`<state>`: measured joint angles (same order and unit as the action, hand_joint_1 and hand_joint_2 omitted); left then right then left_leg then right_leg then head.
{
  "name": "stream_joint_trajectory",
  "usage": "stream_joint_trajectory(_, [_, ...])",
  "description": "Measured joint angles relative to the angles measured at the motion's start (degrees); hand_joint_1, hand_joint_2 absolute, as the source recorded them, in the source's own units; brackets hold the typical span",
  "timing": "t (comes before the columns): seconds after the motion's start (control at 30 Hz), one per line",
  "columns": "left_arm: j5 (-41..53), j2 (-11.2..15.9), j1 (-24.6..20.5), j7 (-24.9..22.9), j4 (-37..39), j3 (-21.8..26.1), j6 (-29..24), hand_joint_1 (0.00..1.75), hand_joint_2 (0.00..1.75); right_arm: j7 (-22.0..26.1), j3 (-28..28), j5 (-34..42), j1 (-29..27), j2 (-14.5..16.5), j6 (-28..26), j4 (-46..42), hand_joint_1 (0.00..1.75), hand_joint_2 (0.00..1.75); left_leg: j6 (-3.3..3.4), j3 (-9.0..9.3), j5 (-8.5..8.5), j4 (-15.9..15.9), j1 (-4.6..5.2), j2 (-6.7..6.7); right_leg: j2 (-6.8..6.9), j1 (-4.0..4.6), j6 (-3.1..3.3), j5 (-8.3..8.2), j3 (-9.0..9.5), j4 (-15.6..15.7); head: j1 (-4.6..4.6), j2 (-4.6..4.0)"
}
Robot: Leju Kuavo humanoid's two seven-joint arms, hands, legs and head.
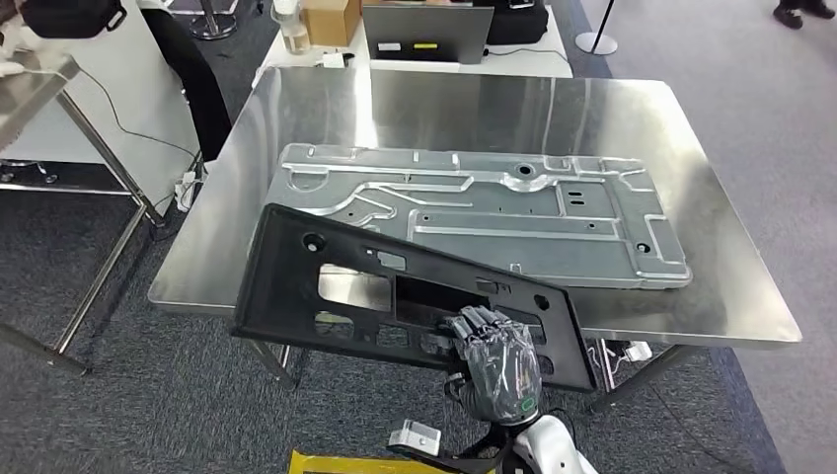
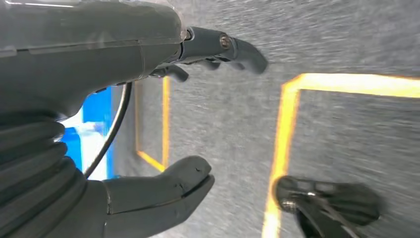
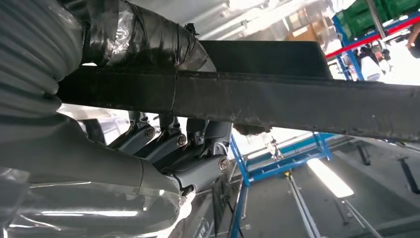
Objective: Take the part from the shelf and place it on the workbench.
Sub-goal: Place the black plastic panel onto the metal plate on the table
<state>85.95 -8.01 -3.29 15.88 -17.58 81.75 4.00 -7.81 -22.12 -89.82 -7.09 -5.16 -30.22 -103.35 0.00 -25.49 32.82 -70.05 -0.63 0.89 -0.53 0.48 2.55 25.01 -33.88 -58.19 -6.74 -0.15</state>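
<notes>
A long black plastic panel [image 1: 326, 267] with several cut-outs hangs tilted over the near edge of the steel workbench [image 1: 691, 178]. My right hand [image 1: 496, 365] grips the panel's lower edge from below, fingers curled over it. In the right wrist view the black panel [image 3: 297, 99] runs as a dark bar across the picture, clamped between thumb and fingers [image 3: 198, 144]. A silver stamped metal plate [image 1: 494, 212] lies flat on the bench behind the panel. My left hand [image 2: 163, 119] hangs over grey floor, fingers apart, holding nothing.
A box, a bottle and a grey case [image 1: 426, 32] sit on the white table beyond the bench. Another steel table [image 1: 30, 89] stands at the far left. Yellow floor tape [image 2: 285, 129] and a dark foot-like part show below my left hand.
</notes>
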Motion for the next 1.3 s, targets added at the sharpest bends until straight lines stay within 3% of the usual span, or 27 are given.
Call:
stream_joint_trajectory(0.03, [0.0,0.0,0.0,0.0,0.0,0.0,0.0,0.0,1.75,0.0,0.0,0.0,0.0,-0.1,-0.1,-0.2,1.75,1.75,-0.12,-3.02,1.99,-2.7,-0.03,-0.06,-0.05,-0.11,0.07,0.79,1.21,0.4,0.02,0.0])
stream_joint_trajectory(0.1, [0.0,0.1,0.4,0.0,0.0,0.0,0.0,0.0,1.75,0.0,0.0,0.0,0.0,-0.3,-0.2,-0.5,1.75,1.75,-0.33,-7.86,7.78,-3.9,-0.06,-0.13,-0.26,-0.31,-0.05,2.65,3.74,0.8,0.01,-0.01])
stream_joint_trajectory(0.13, [-0.1,0.2,0.6,-0.1,0.0,0.0,0.0,0.0,1.75,0.1,0.0,0.0,0.0,-0.5,-0.2,-0.7,1.75,1.75,-0.43,-9.51,9.54,-2.8,-0.06,-0.18,-0.37,-0.4,-0.18,3.64,5.01,0.8,0.01,-0.01])
stream_joint_trajectory(0.17, [-0.1,0.2,0.8,-0.1,0.0,0.0,0.0,0.0,1.75,0.1,0.0,0.0,0.0,-0.6,-0.3,-0.9,1.75,1.75,-0.46,-10.81,9.23,-0.8,-0.07,-0.25,-0.41,-0.48,-0.34,4.63,6.34,0.8,0.01,-0.01])
stream_joint_trajectory(0.2, [-0.1,0.2,0.9,-0.1,0.0,0.0,0.0,0.0,1.75,0.3,0.0,0.0,0.0,-0.9,-0.3,-1.2,1.75,1.75,-0.38,-11.83,5.97,1.9,-0.07,-0.29,-0.45,-0.51,-0.56,5.68,7.51,0.8,0.0,-0.01])
stream_joint_trajectory(0.27, [-0.3,0.3,1.3,-0.1,0.1,0.1,0.0,0.0,1.75,0.6,0.0,0.0,0.2,-1.3,-0.2,-1.6,1.75,1.75,-0.03,-13.33,-3.71,6.6,0.04,-0.38,-0.63,-0.31,-1.15,8.06,9.57,0.0,-0.01,-0.01])
stream_joint_trajectory(0.3, [-0.3,0.3,1.3,0.1,0.1,0.1,0.0,0.0,1.75,0.6,0.1,0.0,0.3,-1.6,-0.1,-1.9,1.75,1.75,0.25,-13.59,-7.4,7.4,0.13,-0.38,-0.81,-0.18,-1.53,9.35,10.24,-0.4,-0.02,-0.01])
stream_joint_trajectory(0.33, [-0.4,0.3,1.3,0.2,0.1,0.1,0.0,0.0,1.75,0.6,0.2,0.0,0.4,-2.0,0.0,-2.3,1.75,1.75,0.5,-13.66,-8.81,7.4,0.21,-0.4,-0.91,-0.03,-1.92,10.44,10.86,-0.8,-0.02,-0.01])
stream_joint_trajectory(0.43, [-0.4,0.3,0.5,0.7,0.1,0.1,0.0,0.0,1.75,-0.2,1.4,0.3,1.1,-3.4,1.0,-4.2,1.75,1.75,1.45,-13.04,-8.7,7.2,-0.07,-0.34,-0.7,-0.11,-3.05,12.54,11.37,-1.8,-0.02,-0.01])
stream_joint_trajectory(0.5, [-0.4,0.3,0.1,1.0,0.1,0.1,0.1,0.0,1.75,-0.9,3.2,1.1,1.7,-4.6,3.1,-5.0,1.75,1.75,1.96,-12.62,-8.42,7.8,-0.24,-0.35,-0.16,-0.39,-3.84,14.81,8.41,-6.7,-0.05,-0.01])
stream_joint_trajectory(0.57, [-0.5,0.4,0.2,1.1,0.1,0.1,0.2,0.0,1.75,-1.3,5.8,2.7,1.7,-5.9,6.2,-5.0,1.75,1.75,2.22,-12.31,-7.91,8.0,-0.23,-0.35,0.1,-0.66,-4.44,16.74,3.19,-13.8,-0.05,-0.01])
stream_joint_trajectory(0.6, [-0.5,0.5,0.2,1.2,0.1,0.1,0.2,0.0,1.75,-1.4,7.3,3.7,1.4,-6.7,7.7,-4.8,1.75,1.75,2.28,-12.09,-7.58,8.0,-0.21,-0.3,0.15,-0.78,-4.6,16.33,1.06,-15.8,-0.05,-0.01])
stream_joint_trajectory(0.63, [-0.5,0.5,0.3,1.2,0.1,0.1,0.2,0.0,1.75,-1.4,8.9,4.7,1.2,-7.4,8.9,-4.5,1.75,1.75,2.3,-11.75,-7.23,8.0,-0.2,-0.22,0.17,-0.86,-4.64,14.71,-0.24,-15.9,-0.05,-0.01])
stream_joint_trajectory(0.67, [-0.5,0.5,0.4,1.2,0.1,0.1,0.3,0.0,1.75,-1.3,10.5,5.4,1.0,-8.1,9.8,-4.2,1.75,1.75,2.29,-11.28,-6.88,8.0,-0.18,-0.13,0.19,-0.88,-4.56,12.03,-0.58,-14.0,-0.05,-0.01])
stream_joint_trajectory(0.73, [-0.5,0.5,0.6,1.2,0.1,0.1,0.3,0.0,1.75,-1.2,13.0,6.2,0.9,-9.2,10.7,-3.6,1.75,1.75,2.18,-10.2,-6.23,8.2,-0.12,-0.01,0.2,-0.73,-3.99,6.46,0.4,-7.7,-0.06,-0.01])
stream_joint_trajectory(0.77, [-0.5,0.5,0.7,1.2,0.1,0.2,0.4,0.0,1.75,-1.1,13.9,6.3,0.9,-9.6,10.8,-3.4,1.75,1.75,2.02,-9.83,-6.06,8.4,-0.07,0.06,0.2,-0.53,-3.62,4.83,1.07,-5.2,-0.07,-0.01])
stream_joint_trajectory(0.8, [-0.5,0.5,0.7,1.3,0.1,0.2,0.4,0.0,1.75,-1.1,14.6,6.4,0.9,-9.9,11.0,-3.2,1.75,1.75,1.81,-9.66,-6.03,8.6,-0.03,0.11,0.2,-0.35,-3.23,4.3,1.54,-3.6,-0.09,-0.01])
stream_joint_trajectory(0.87, [-0.4,0.6,0.6,1.3,0.1,0.2,0.4,0.0,1.75,-1.4,15.8,6.5,0.8,-10.3,12.4,-2.9,1.75,1.75,1.22,-9.62,-6.27,9.0,0.05,0.19,0.14,-0.14,-2.67,4.56,1.98,-2.3,-0.13,-0.01])
stream_joint_trajectory(0.97, [-0.3,0.9,0.5,1.4,0.1,0.2,0.5,0.0,1.75,-2.1,17.7,7.4,1.0,-10.9,16.6,-1.7,1.75,1.75,0.42,-10.06,-5.3,8.0,0.21,-0.07,0.27,-0.81,-1.97,4.28,2.86,-0.8,-0.07,-0.01])
stream_joint_trajectory(1.07, [-0.1,1.1,0.6,1.5,0.1,0.2,0.6,0.0,1.75,-1.6,19.9,8.7,2.2,-11.7,19.4,1.6,1.75,1.75,-0.02,-14.57,-1.08,-1.2,0.11,-0.32,0.54,-0.9,-1.49,4.27,3.33,-0.4,0.01,-0.01])
stream_joint_trajectory(1.1, [0.0,1.2,0.6,1.5,0.1,0.2,0.6,0.0,1.75,-1.1,20.5,9.0,2.9,-11.9,20.2,3.2,1.75,1.75,-0.12,-16.17,-0.33,-4.2,0.05,-0.36,0.57,-0.87,-1.41,4.35,3.4,-0.5,0.01,-0.01])
stream_joint_trajectory(1.13, [0.1,1.3,0.6,1.6,0.1,0.2,0.6,0.0,1.75,-0.7,20.9,9.2,3.4,-12.2,20.7,4.8,1.75,1.75,-0.16,-16.8,-0.78,-5.1,0.03,-0.4,0.58,-0.85,-1.39,4.47,3.53,-0.5,0.01,-0.01])
stream_joint_trajectory(1.17, [0.2,1.5,0.6,1.6,0.1,0.2,0.7,0.0,1.75,-0.4,21.3,9.4,3.9,-12.5,21.1,6.2,1.75,1.75,-0.15,-16.44,-2.16,-4.0,0.02,-0.43,0.58,-0.85,-1.44,4.62,3.71,-0.5,0.01,-0.01])
stream_joint_trajectory(1.23, [0.2,1.7,0.6,1.7,0.1,0.2,0.7,0.0,1.75,-0.1,22.0,9.5,4.7,-12.9,21.5,8.4,1.75,1.75,0.11,-13.33,-5.92,2.7,0.02,-0.5,0.57,-0.83,-1.7,5.14,4.16,-0.7,0.0,-0.01])
stream_joint_trajectory(1.3, [0.2,1.9,0.6,1.8,0.1,0.2,0.8,0.0,1.75,-0.1,22.5,9.4,5.6,-13.2,21.5,9.8,1.75,1.75,0.55,-10.67,-7.39,8.2,0.16,-0.51,0.53,-0.68,-2.21,5.64,4.26,-1.0,-0.01,-0.01])
